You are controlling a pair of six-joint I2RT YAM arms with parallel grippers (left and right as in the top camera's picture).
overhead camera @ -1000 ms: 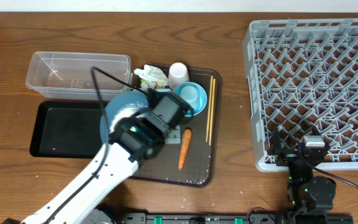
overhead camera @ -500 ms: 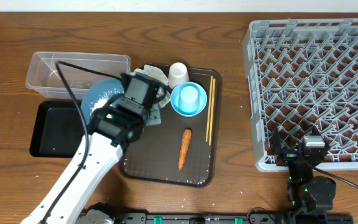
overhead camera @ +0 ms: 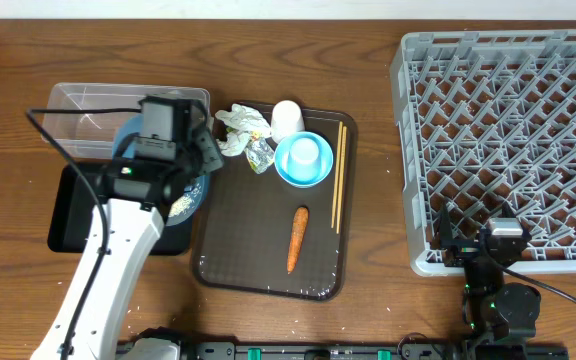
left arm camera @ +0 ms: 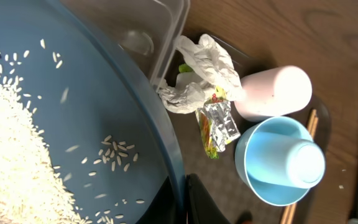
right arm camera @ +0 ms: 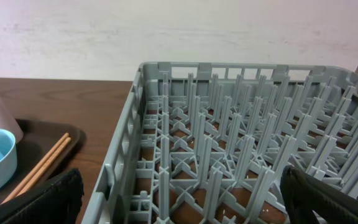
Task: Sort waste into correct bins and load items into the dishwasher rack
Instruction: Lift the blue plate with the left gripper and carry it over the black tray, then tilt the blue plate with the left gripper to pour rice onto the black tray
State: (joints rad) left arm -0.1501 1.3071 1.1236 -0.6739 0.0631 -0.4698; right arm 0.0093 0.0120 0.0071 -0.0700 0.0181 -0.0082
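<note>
Currently: left gripper [overhead camera: 201,160], jaws clamped on rim of large round blue plate [left arm camera: 92,93] carrying loose white rice [left arm camera: 11,155], plate reaching from jaws over shallow black rectangular tray [overhead camera: 78,215]; right gripper [right arm camera: 182,208] agape, empty, far off.

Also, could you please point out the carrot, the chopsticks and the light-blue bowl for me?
carrot [overhead camera: 297,238], overhead view, middle of its orange body.
chopsticks [overhead camera: 339,176], overhead view, midway along the pair.
light-blue bowl [overhead camera: 286,168], overhead view, inner wall at its lower left.
</note>
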